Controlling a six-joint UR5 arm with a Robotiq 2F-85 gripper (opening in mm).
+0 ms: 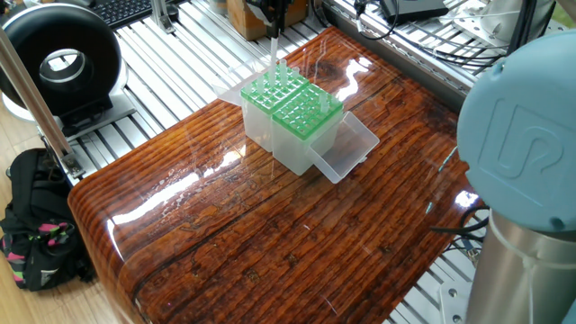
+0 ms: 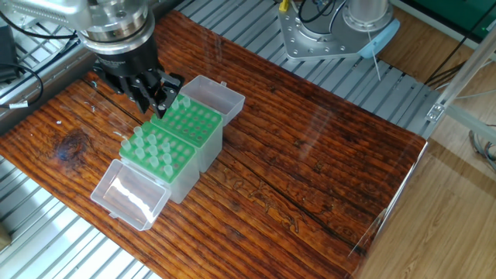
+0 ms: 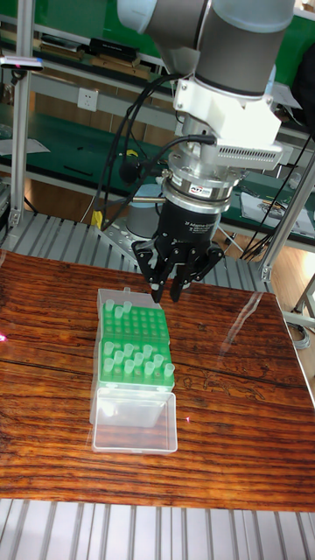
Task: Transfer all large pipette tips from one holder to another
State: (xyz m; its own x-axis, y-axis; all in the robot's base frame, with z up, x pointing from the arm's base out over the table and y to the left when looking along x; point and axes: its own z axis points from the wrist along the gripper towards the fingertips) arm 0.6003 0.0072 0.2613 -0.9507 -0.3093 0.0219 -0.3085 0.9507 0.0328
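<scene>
A clear hinged lid point(image 3: 136, 425) lies open and flat on the glossy wooden bench point(image 3: 236, 437), nearest the tall fixed camera. Touching it, just behind, stands a green-topped holder point(image 3: 160, 378) on a translucent base. Most of the large pipette tips point(image 3: 131, 354) stand upright here in rows, with only their whitish open ends above the green grid.

A second holder point(image 3: 144, 324) of the same kind is pressed against the first one's far side. Nearly all its holes are bare, but three tips point(image 3: 122, 307) stand at its far left corner. Its own clear lid point(image 2: 218, 94), seen best from the other fixed view, lies open beyond it.

Above the far edge of that second holder hangs the claw point(image 3: 173, 291), pointing straight down from the UR5 arm point(image 3: 223, 96). Its dark fingers point(image 3: 159, 276) are partly open. From the other fixed view the claw point(image 2: 157, 97) sits over the left rear side of the pair of holders, just clear of the green tops.

One fixed view, looking from the opposite side, shows a single slim translucent tip point(image 1: 274, 54). It stands vertical and rises well above the racked ones toward the dark claw point(image 1: 274, 13) at the top edge of the picture. The other views do not show that tip below the fingers, and the claw has released it.
</scene>
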